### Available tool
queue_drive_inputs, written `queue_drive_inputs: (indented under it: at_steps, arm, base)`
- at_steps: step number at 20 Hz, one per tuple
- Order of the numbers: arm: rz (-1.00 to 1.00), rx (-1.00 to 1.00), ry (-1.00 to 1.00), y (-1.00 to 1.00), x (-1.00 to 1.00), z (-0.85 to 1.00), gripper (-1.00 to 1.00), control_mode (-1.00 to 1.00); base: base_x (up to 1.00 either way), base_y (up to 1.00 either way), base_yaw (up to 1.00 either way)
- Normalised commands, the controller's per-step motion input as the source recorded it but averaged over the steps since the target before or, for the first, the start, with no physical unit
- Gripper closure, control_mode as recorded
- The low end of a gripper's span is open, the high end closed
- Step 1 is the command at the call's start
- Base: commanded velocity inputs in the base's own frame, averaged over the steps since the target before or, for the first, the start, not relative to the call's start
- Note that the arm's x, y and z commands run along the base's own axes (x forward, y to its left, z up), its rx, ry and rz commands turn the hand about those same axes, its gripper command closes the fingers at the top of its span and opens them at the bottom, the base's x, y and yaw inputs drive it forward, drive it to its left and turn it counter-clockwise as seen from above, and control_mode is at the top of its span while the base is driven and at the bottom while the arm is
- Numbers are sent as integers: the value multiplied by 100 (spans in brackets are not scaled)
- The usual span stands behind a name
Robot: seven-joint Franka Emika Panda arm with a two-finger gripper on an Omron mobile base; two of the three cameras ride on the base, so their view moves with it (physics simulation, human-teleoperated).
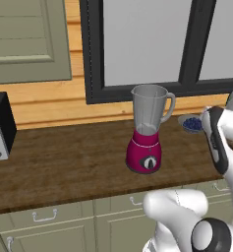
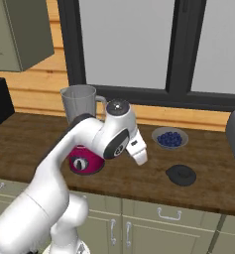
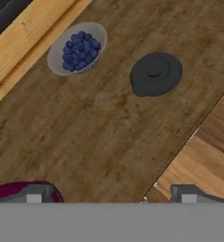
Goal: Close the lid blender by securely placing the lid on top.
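Pincer fingertips [image 3: 34,198] stand wide apart above the desk [image 3: 99,137], holding nothing. The lid [image 3: 156,73] lies flat ahead of them, beside the berry bowl [image 3: 77,48]; the blender [image 1: 147,129] stands uncovered.

blender [image 2: 80,130] base half behind arm; toaster [image 1: 0,126] cut by edge (left); jaws' gap unclear

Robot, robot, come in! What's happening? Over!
Gripper open, holding nothing. Lid flat on counter, blender uncovered. Berry bowl beside lid, apart.
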Motion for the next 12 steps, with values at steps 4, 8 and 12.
queue_drive_inputs:
  at_steps: [4,8,12]
  arm:
    - [-24,4,18,-81,41,-50,-100,-100]
    - [-19,8,14,-97,29,-35,-100,-100]
    - [-10,13,10,-92,7,-29,-100,-100]
  base:
    - [0,0,0]
    - [0,0,0]
    - [0,0,0]
